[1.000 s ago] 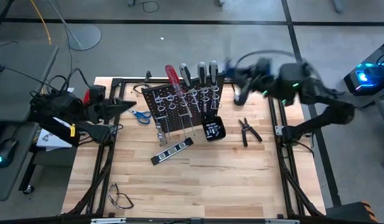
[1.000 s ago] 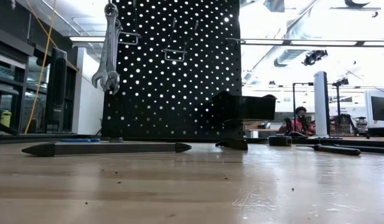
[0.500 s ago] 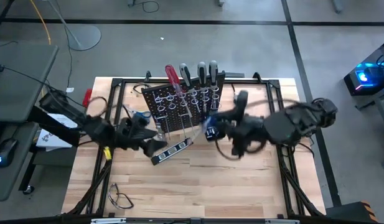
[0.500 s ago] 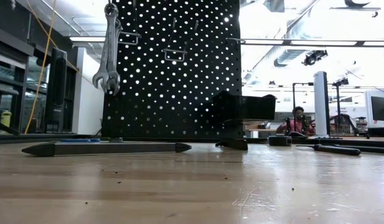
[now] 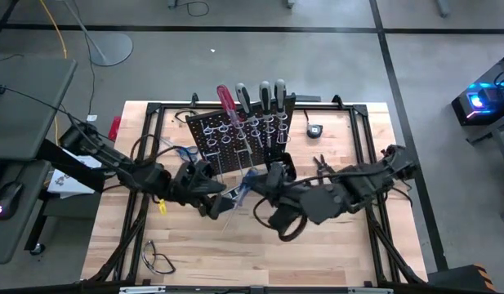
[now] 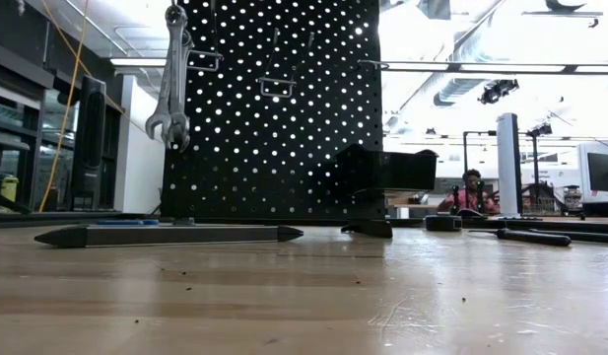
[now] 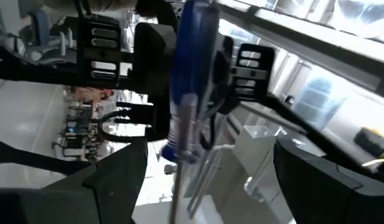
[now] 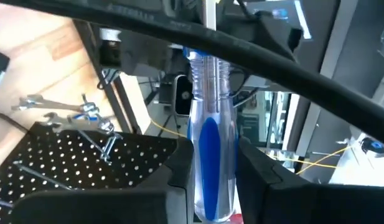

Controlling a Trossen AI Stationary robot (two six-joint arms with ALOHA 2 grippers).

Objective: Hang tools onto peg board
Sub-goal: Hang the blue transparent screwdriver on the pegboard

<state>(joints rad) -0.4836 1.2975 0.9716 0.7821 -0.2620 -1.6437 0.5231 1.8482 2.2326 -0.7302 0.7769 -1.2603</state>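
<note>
Tabletop centre, before peg board (image 5: 239, 135): your right pincer (image 5: 253, 186) clamps blue screwdriver (image 5: 240, 189); left pincer (image 5: 221, 196) gapes wide just beside it.

The bench (image 5: 333, 245) is pale wood planking with visible grain, and in the low view its surface shows a soft sheen. On it the peg board (image 6: 274, 108) is matt black perforated panel carrying bare, shiny metal wrenches (image 6: 172, 79) and thin wire hooks. The blue-handled screwdriver (image 8: 207, 162) has a glossy handle of clear and blue plastic with a bright steel shaft, held between matt black fingers (image 8: 260, 180).
</note>
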